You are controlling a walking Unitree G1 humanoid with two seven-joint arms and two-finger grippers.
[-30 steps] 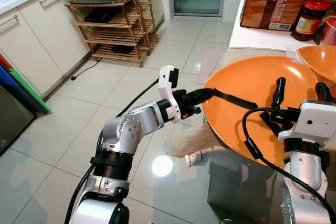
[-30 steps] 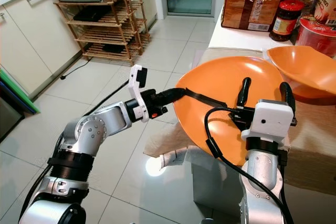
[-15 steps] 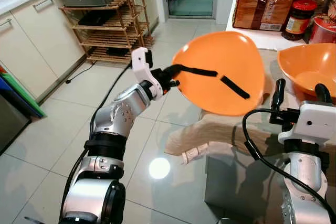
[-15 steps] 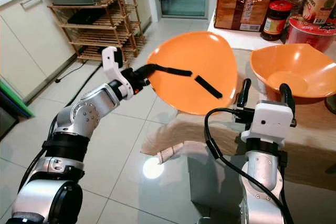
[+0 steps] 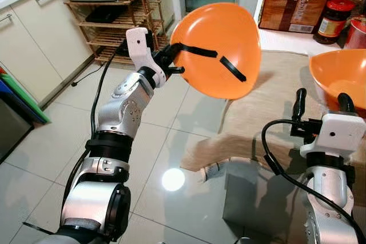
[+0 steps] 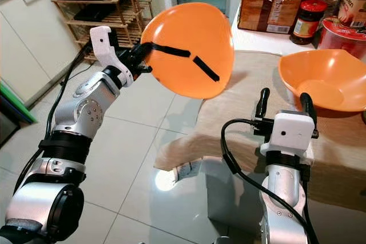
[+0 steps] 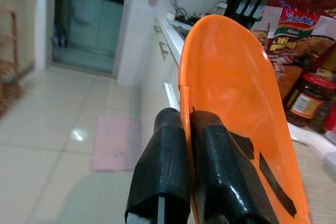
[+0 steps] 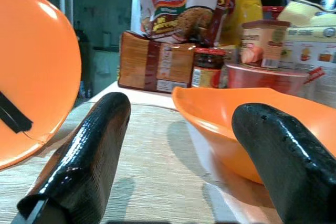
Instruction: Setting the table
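My left gripper [image 5: 174,57] is shut on the rim of an orange plate [image 5: 220,50] with black tape strips, held tilted up in the air beside the table's far-left edge. In the left wrist view the two fingers [image 7: 168,171] pinch the plate's edge [image 7: 226,103]. An orange bowl [image 5: 341,76] rests on the beige mat [image 5: 269,101] at the right. My right gripper [image 5: 318,100] stands open, fingers pointing forward, just in front of the bowl [image 8: 247,124] with nothing between them.
Food packets [image 5: 286,8], a jar [image 5: 333,19] and a red cup [image 6: 342,31] crowd the white counter behind the mat. A wooden rack [image 5: 123,27] and cabinets [image 5: 34,44] stand at the left across the tiled floor [image 5: 171,158]. The mat's fringed end hangs at the table's edge.
My left arm has lifted the orange plate higher and further left, tilting it more upright. The camera has shifted slightly. The right gripper has stayed in place.
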